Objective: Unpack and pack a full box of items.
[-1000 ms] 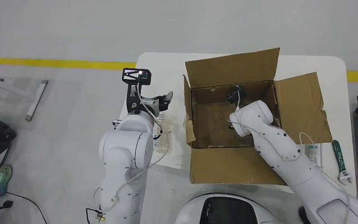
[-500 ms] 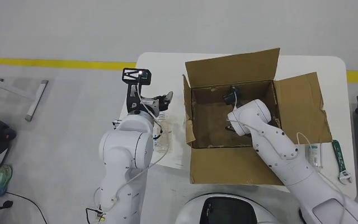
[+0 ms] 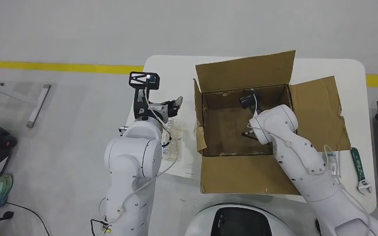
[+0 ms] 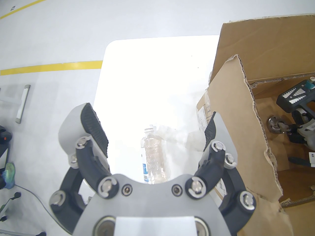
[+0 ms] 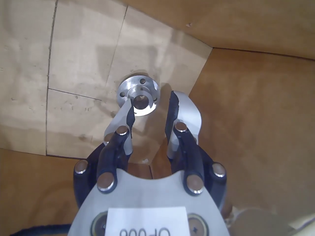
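Observation:
An open cardboard box (image 3: pixel 236 174) stands on the white table (image 3: pixel 171 68). My right arm (image 3: pixel 277 127) reaches down into it. On the box floor (image 5: pixel 81 62) lies a round metal flange (image 5: pixel 141 88) with bolt holes, also seen past the torn flap (image 4: pixel 275 124). My right gripper (image 5: pixel 151 99) is open just over it; one fingertip (image 5: pixel 130 109) overlaps the hub and the other sits beside the rim. I cannot tell whether they touch. My left gripper (image 4: pixel 151 121) hangs open left of the box, above a clear plastic bottle (image 4: pixel 153 158) lying on the table.
Crumpled clear plastic (image 4: pixel 177 136) lies between the bottle and the box's left wall. Right of the box rest a small packet (image 3: pixel 331 162) and a green-handled wrench (image 3: pixel 357 168). The box flaps (image 3: pixel 319 112) stand open. The table's far left part is bare.
My right arm has shifted slightly inside the box, first left and then back right, with its elbow ending farther right. The left arm has kept still.

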`<action>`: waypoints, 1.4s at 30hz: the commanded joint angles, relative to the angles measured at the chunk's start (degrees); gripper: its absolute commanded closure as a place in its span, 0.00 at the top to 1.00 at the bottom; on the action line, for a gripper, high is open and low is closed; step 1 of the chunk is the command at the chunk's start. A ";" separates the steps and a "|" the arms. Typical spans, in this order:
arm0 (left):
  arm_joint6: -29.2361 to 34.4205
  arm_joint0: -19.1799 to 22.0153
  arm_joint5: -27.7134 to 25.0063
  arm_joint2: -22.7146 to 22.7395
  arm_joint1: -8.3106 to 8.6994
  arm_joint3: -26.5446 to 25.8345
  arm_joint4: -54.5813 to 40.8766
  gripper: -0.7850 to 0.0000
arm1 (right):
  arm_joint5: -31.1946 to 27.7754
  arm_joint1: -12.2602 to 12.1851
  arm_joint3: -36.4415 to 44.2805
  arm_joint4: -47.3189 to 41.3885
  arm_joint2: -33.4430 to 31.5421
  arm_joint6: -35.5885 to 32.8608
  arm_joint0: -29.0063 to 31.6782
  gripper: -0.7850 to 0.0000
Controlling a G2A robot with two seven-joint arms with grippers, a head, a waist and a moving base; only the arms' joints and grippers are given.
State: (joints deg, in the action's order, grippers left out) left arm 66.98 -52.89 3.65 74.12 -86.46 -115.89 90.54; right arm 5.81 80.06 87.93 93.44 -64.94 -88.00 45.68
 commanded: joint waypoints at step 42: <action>0.00 0.00 0.00 0.00 0.00 0.00 0.00 1.00 | -1.73 2.34 -5.98 -0.35 -0.97 1.68 -1.33 0.46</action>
State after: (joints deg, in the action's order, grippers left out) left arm 66.98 -52.89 3.65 74.12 -86.46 -115.89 90.54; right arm 4.14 82.37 82.16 93.14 -65.84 -86.43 44.37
